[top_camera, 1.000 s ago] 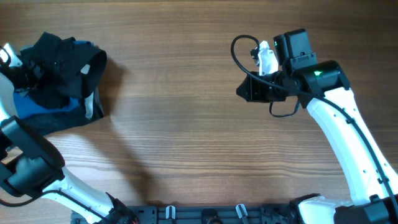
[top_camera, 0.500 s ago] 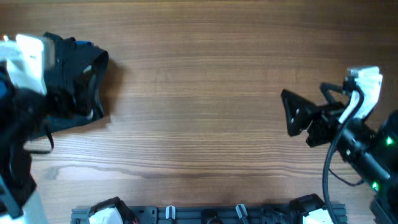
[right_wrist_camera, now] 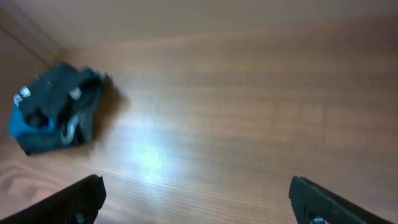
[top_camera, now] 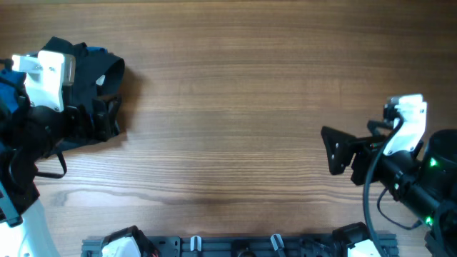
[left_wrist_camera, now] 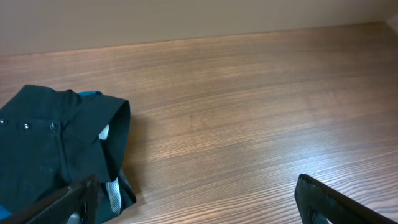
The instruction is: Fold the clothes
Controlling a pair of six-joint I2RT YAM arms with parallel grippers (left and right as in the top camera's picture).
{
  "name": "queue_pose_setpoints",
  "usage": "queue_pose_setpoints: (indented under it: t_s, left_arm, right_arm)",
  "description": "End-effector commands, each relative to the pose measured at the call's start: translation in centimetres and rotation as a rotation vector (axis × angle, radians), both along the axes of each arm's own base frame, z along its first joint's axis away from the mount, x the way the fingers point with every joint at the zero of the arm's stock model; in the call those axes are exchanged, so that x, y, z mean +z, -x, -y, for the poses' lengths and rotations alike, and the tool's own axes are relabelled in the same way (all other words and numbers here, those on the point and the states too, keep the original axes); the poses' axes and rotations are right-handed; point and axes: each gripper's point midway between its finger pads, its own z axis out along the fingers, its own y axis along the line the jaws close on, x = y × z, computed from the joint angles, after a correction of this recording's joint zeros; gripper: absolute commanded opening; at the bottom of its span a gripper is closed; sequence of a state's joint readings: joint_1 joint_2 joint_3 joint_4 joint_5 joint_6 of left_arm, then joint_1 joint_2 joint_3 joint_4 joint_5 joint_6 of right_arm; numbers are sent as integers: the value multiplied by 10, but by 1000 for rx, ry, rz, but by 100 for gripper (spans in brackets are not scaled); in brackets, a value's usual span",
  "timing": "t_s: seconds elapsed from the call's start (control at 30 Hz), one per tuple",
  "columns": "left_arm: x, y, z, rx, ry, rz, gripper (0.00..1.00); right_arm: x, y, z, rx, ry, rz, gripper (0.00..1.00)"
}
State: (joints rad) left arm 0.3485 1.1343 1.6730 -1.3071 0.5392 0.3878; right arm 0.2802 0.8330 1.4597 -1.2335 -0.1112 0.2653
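Note:
The clothes (top_camera: 91, 66) lie bunched in a black heap at the table's far left, with small buttons showing in the left wrist view (left_wrist_camera: 53, 143). My left gripper (top_camera: 103, 118) hovers at the heap's right edge. It is open (left_wrist_camera: 199, 208), its left finger over the fabric and nothing between the jaws. My right gripper (top_camera: 334, 150) stands open at the right, far from the clothes (right_wrist_camera: 59, 96), with only bare wood between its fingers (right_wrist_camera: 205, 208).
A blue garment (right_wrist_camera: 25, 127) lies under the black heap, and a sliver of it peeks out at the heap's top (left_wrist_camera: 92, 94). The wooden table (top_camera: 228, 107) stretches between the two arms. A dark rail with clips (top_camera: 235, 246) runs along the near edge.
Both grippers have opened. My right arm pulled back from mid-table to the right side. My left arm swung in over the heap's near side; the heap itself barely shifted.

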Motion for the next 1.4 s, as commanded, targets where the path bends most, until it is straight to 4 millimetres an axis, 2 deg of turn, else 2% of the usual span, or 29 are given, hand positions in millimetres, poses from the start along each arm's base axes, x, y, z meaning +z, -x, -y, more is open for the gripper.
queue_pose_setpoints:
  t_s: [0.0, 0.07, 0.17, 0.3, 0.37, 0.4, 0.47, 0.57, 0.63, 0.67, 0.7, 0.8, 0.93, 1.03, 1.17, 1.37]
  left_arm:
    - [-2, -1, 0, -10, -15, -3, 100]
    - [-2, -1, 0, -10, -14, -3, 100]
    - [-2, -1, 0, -10, -15, -3, 100]
    - [-2, -1, 0, -10, -15, -3, 100]
    - [-2, -1, 0, -10, -14, -3, 100]
    - [-2, -1, 0, -10, -14, -3, 100]
    - [-2, -1, 0, -10, -15, -3, 100]
    - [-2, -1, 0, -10, -15, -3, 100]
    - [-2, -1, 0, -10, -15, -3, 100]
    - [-2, -1, 0, -10, -15, -3, 100]
    - [-2, -1, 0, -10, -15, -3, 100]
    - [-2, -1, 0, -10, -15, -3, 100]
    - [-2, -1, 0, -10, -15, -3, 100]
    - [-2, -1, 0, -10, -14, -3, 100]
    - [-2, -1, 0, -10, -14, -3, 100]
    - [-2, -1, 0, -10, -15, -3, 100]
  right_arm:
    - [-4, 3, 4, -3, 36, -12, 100]
    - [7, -9, 17, -19, 155, 85, 100]
    - [30, -21, 14, 84, 305, 248, 100]
    - [41, -25, 29, 1, 331, 323, 100]
    - [49, -29, 42, -81, 317, 433, 100]
    - [40, -28, 45, -96, 309, 455, 100]
    - [7, -23, 42, -73, 282, 460, 100]
    - [-53, -22, 41, -121, 154, 462, 100]
    - [-109, -25, 40, -138, 114, 415, 100]
    - [-127, -28, 40, -139, 110, 430, 100]
    - [-135, -29, 40, -142, 105, 459, 100]
    - [-144, -29, 40, -150, 87, 559, 100]
    - [-165, -38, 40, -159, 79, 587, 100]
    - [-190, -46, 39, -158, 81, 577, 100]
    - [-184, -50, 38, -164, 66, 651, 100]
    - [-185, -50, 38, -163, 66, 653, 100]
